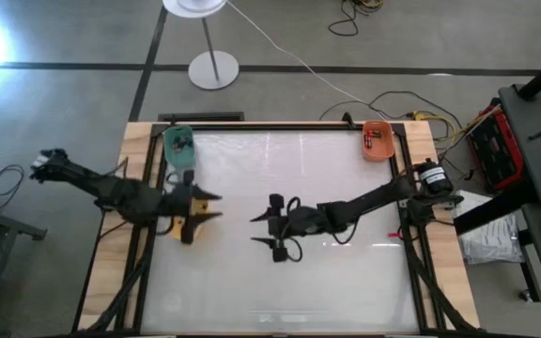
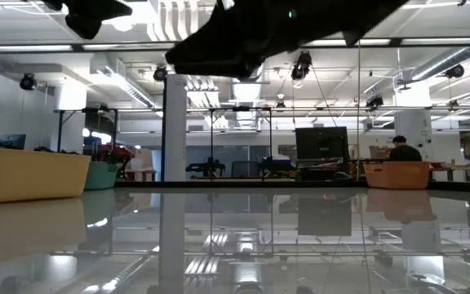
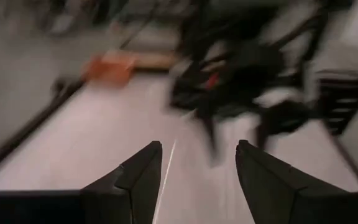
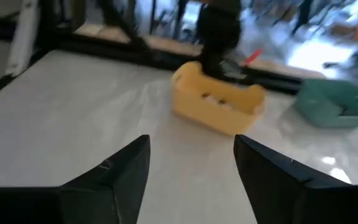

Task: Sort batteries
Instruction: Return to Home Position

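Fingers apart and empty on both: left gripper point(image 1: 216, 207) close by open yellow plastic bin point(image 4: 219, 115), right gripper point(image 1: 263, 228) mid-table facing it; tiny cylindrical batteries point(image 1: 374, 140) inside the coloured bins; left gripper high enough to pull back clear of the bin wall.

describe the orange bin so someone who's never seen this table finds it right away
Look down on the white table and go to its far right corner. The orange bin sits there, close to the wooden frame. It is the only orange one: the green bin is at the far left corner, and the yellow bin lies nearer, on the left side.
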### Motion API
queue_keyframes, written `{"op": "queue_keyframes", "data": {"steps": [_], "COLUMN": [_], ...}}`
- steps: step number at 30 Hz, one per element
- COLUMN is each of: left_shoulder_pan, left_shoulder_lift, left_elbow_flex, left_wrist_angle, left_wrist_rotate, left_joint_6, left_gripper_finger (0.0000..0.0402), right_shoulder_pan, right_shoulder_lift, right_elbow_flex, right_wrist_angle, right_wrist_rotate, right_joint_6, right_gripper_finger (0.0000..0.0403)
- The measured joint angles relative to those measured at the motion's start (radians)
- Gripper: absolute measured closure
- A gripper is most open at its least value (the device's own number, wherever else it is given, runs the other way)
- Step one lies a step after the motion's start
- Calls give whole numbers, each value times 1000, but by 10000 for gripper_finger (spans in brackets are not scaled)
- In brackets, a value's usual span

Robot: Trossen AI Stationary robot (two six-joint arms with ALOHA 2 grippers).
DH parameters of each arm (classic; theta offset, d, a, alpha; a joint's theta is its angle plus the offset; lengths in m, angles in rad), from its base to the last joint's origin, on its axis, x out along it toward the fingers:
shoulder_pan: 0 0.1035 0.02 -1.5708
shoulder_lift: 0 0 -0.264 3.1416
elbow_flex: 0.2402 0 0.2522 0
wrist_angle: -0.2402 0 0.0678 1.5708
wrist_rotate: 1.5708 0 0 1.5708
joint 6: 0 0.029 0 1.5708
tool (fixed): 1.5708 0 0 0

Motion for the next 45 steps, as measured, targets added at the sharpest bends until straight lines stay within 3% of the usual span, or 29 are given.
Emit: {"op": "queue_keyframes", "data": {"steps": [4, 10, 17, 23, 30, 38, 40, 45], "left_shoulder_pan": [-98, -36, -16, -16, -16, -16, -16, -16], "left_shoulder_lift": [-70, -258, -553, -741, -734, -755, -755, -755], "left_elbow_flex": [-136, -226, -256, -341, -487, -585, -595, -622], "left_wrist_angle": [211, 228, 90, 107, 288, 331, 345, 378], "left_wrist_rotate": [-10, 86, 105, 106, 109, 139, 143, 132], "left_joint_6": [131, 151, 138, 162, 211, 197, 192, 189], "left_gripper_finger": [220, 244, 249, 249, 249, 249, 249, 249], "right_shoulder_pan": [-40, -52, -51, -53, -53, -55, -63, -158], "right_shoulder_lift": [-26, -229, -606, -954, -1325, -1652, -1706, -1754], "right_elbow_flex": [-71, -218, -480, -703, -887, -1076, -1089, -1008], "right_wrist_angle": [138, 157, 157, 154, 119, 17, -68, -456], "right_wrist_rotate": [61, 162, 166, 165, 165, 198, 249, 254], "right_joint_6": [-44, -163, -218, -157, -132, -49, 10, 161], "right_gripper_finger": [192, 219, 250, 274, 300, 339, 349, 379]}}
